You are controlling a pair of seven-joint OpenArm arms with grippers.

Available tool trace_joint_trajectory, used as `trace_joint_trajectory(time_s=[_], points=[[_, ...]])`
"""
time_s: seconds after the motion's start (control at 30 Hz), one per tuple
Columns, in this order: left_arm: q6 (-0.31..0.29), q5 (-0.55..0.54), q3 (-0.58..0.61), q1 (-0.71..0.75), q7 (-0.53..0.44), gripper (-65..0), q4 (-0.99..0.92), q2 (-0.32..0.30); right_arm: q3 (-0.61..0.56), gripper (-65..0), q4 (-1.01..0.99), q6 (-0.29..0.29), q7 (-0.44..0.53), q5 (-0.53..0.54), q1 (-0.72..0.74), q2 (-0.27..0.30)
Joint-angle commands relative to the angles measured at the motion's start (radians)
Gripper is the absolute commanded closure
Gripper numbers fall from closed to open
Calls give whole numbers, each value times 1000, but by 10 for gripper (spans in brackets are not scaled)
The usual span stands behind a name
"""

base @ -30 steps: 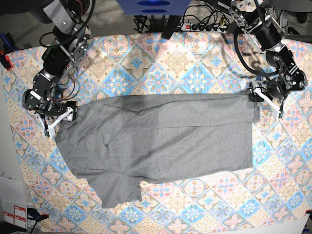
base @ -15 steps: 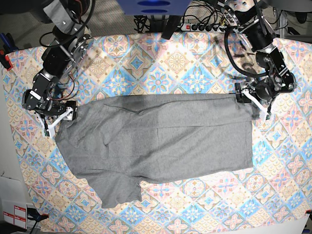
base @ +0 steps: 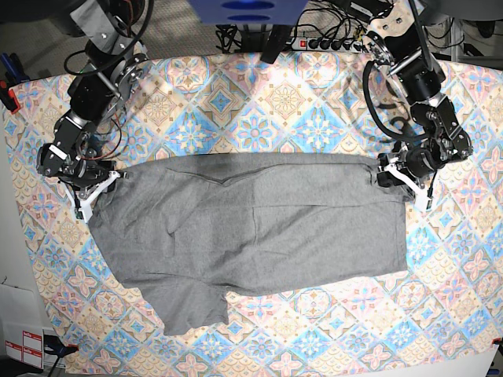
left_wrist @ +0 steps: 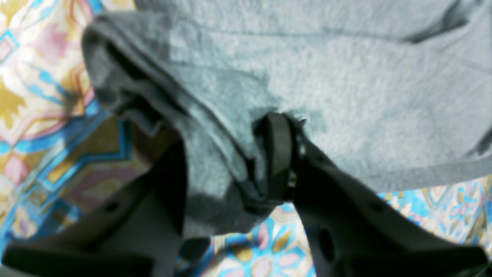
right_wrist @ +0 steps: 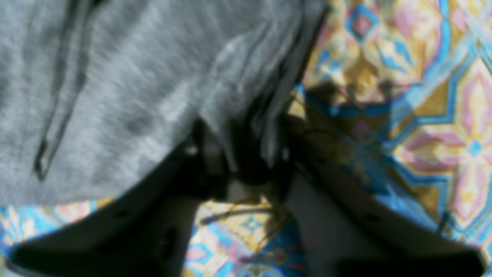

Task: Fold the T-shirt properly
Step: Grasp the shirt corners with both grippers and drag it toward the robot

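Jaws of the left gripper (left_wrist: pixel 246 169) pinch a bunched fold of the grey T-shirt (left_wrist: pixel 346 84) in the left wrist view, above the patterned tablecloth (left_wrist: pixel 57 127).

Right wrist view, blurred: the right gripper (right_wrist: pixel 242 157) also nips a gathered shirt edge.

Base view: the shirt lies spread on the cloth-covered surface (base: pixel 314 102), a gripper at each upper corner. A power strip (base: pixel 326 43) sits behind.

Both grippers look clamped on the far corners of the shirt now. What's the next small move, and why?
Probably lift both corners together, just clear of the tablecloth. The left gripper pinches a bunch of the T-shirt between its fingers, and the right gripper appears to hold cloth too, though that view is blurred. The rest of the shirt lies flat, so an even pull should draw it towards the back edge, with no fold yet.
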Motion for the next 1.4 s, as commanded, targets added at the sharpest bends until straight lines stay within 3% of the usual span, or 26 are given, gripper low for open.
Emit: trace_joint_trajectory(time_s=[0.0, 0.23, 0.47, 0.73, 1.0, 1.13, 1.37], points=[[11, 67, 6, 4, 47, -159, -28, 5, -1, -69, 10, -5, -8, -13, 17, 14], [11, 108, 6, 67, 49, -49, -40, 4, -32, -60, 13, -5, -8, -157, 17, 12], [11, 104, 6, 169, 47, -54, -28, -24, 30, -36, 64, -5, -10, -165, -44, 14], [11, 99, 0, 252, 44, -53, -26, -59, 61, -35, 203, -5, -79, -165, -142, 14], [11, 99, 1, 430, 53, -54, 279, -32, 91, -35, 334, -5, -154, -158, -274, 9], [11, 99, 0, 493, 47, -53, 310, -32, 99, -35, 377, -5, -163, -158, -325, 8], [11, 21, 4, 581, 44, -52, 313, -64, 130, -34, 458, -5, -158, -158, -435, -54]])
